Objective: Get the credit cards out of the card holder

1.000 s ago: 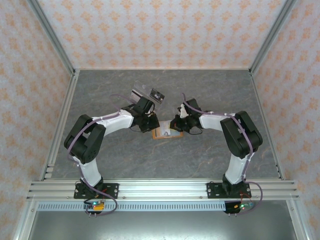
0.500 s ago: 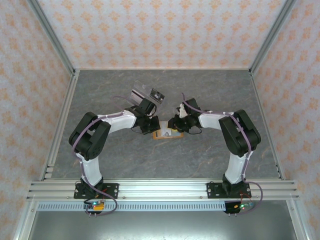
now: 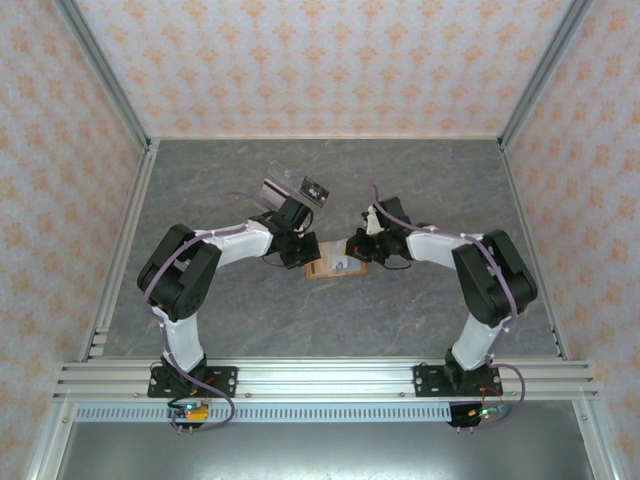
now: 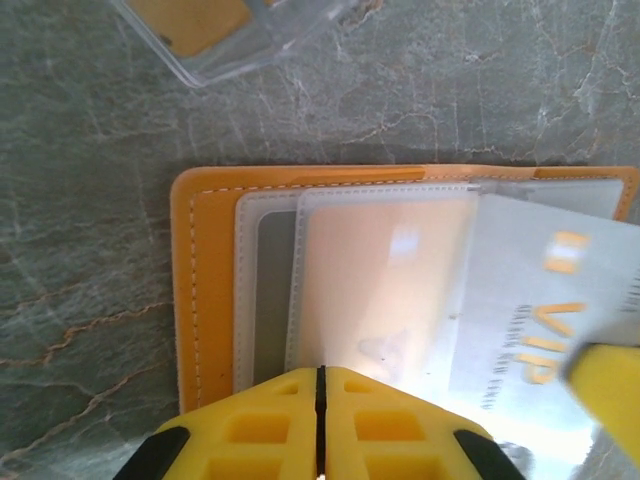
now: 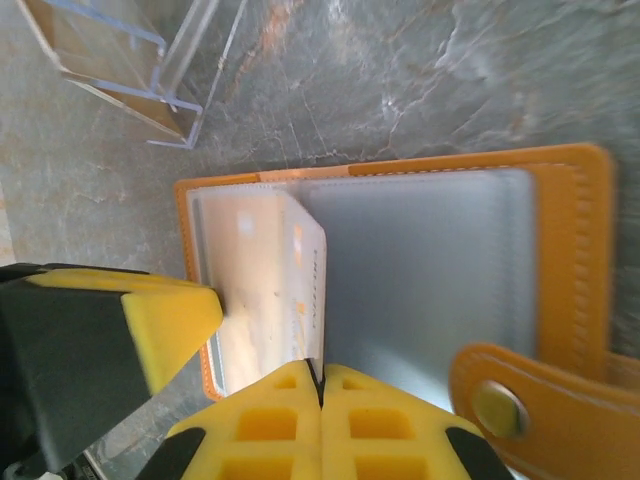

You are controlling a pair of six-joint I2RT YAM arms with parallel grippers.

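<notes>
Card holder (image 3: 330, 270) lies open at table centre, betw. both arms. L gripper (image 4: 320, 392): clenched, tips over holder's near edge; pinch on a pocket not confirmable. R gripper (image 5: 320, 392): clamped on edge of grey-white VIP card (image 4: 530, 290), which sits part-drawn and tilted. Tan card (image 4: 380, 270) sits in a clear pocket. Assessment: cards light, stiff, slick. Pinch exposed short edge, pull flat w/ holder pinned.

surface: grey marbled table (image 3: 420, 180) | on it: open orange card holder (image 3: 328, 270), centre | clear plastic piece (image 4: 280, 30) near, apart
</notes>
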